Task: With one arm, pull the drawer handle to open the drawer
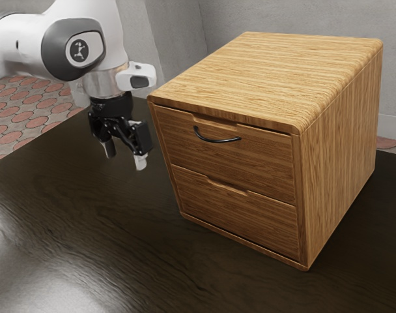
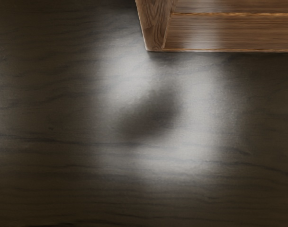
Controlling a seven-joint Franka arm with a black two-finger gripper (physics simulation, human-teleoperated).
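Note:
A wooden cabinet with two drawers stands on the dark table. Its upper drawer carries a thin dark metal handle and looks flush with the front. The lower drawer is flush too. My gripper hangs open above the table, to the exterior view's left of the cabinet's front corner, a little lower than the handle and apart from it. Nothing sits between its fingers. In the wrist view the cabinet's bottom corner lies ahead of my hand, and a soft shadow falls on the table below.
The dark wooden table stretches wide in front of the cabinet. A patterned red floor lies beyond the table's far edge at the exterior view's left. A grey wall stands behind the cabinet.

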